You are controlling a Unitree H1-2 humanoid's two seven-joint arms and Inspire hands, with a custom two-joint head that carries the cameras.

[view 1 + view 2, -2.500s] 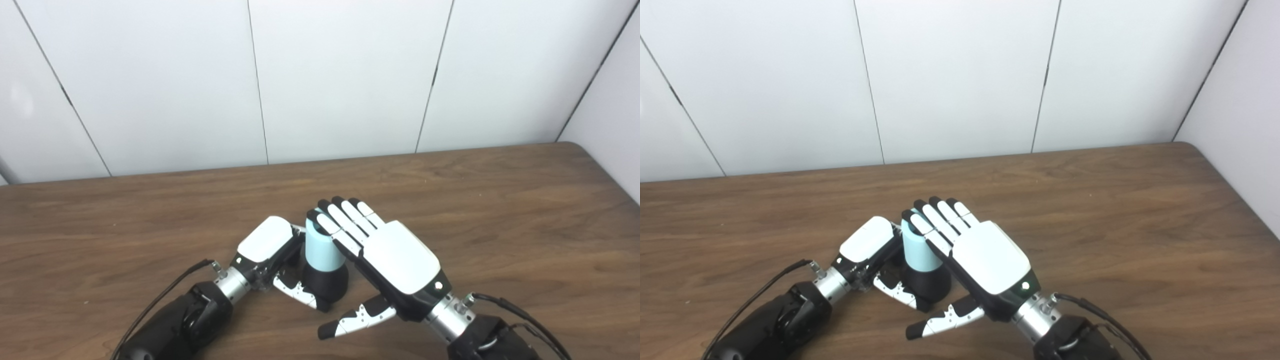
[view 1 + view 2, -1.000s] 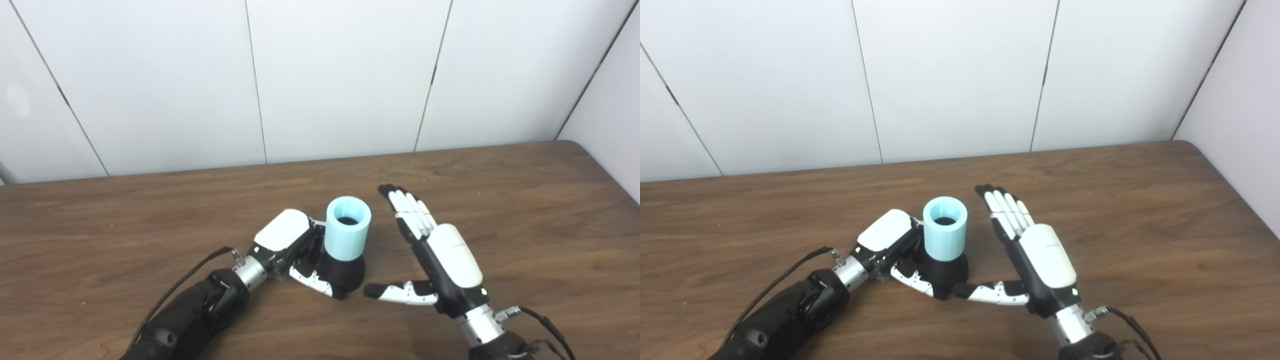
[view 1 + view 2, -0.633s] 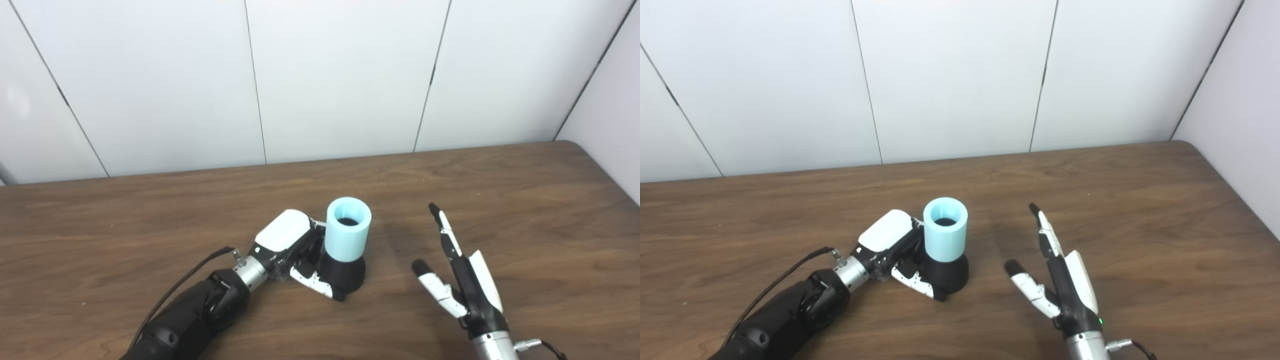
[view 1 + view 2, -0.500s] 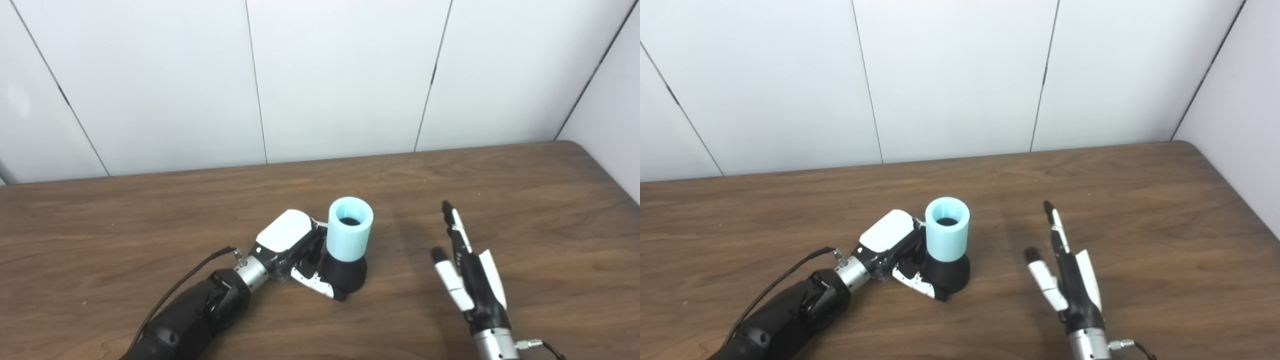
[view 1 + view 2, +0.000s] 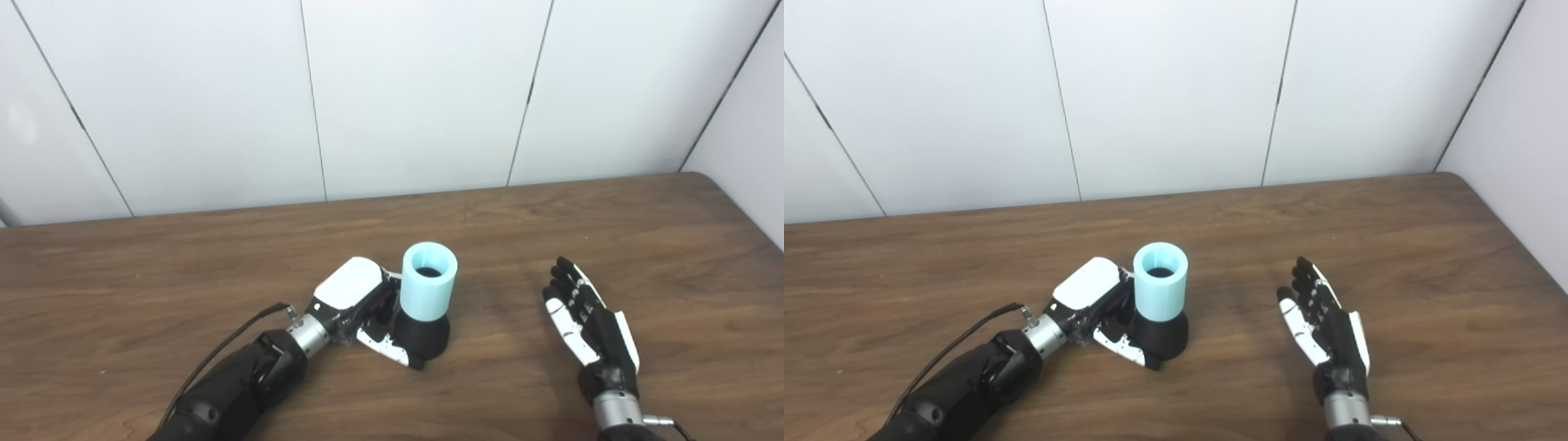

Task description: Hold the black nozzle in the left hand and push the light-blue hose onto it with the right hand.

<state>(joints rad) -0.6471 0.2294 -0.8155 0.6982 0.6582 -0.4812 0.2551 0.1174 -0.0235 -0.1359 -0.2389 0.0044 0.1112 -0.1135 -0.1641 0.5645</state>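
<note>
1. black nozzle (image 5: 421,335) stands upright on the wooden surface (image 5: 153,263), wide flared base down. that wide foot likely makes it steady enough to stand alone.
2. light-blue hose (image 5: 429,280) sits on top of the nozzle, open mouth up, dark bore showing inside. judged: it looks seated, so the push seems done or nearly so.
3. left hand (image 5: 358,303) lies low beside the nozzle, clasped around its base, thumb curled across the near side. held low, probably to brace the base against a downward push and leave the top free.
4. right hand (image 5: 588,318) is well apart to the right, released, holding nothing, fingers close together and pointing away, palm turned inward toward the hose.
5. hard to make out: the join between hose and nozzle, so how deep the hose has gone on cannot be read. the nozzle's upper neck is covered by the hose.
6. left fingers behind the nozzle are hidden; how firm the clasp is cannot be told.
7. both forearms are cut off at the bottom edge; a thin cable (image 5: 220,352) trails along the left wrist.
</note>
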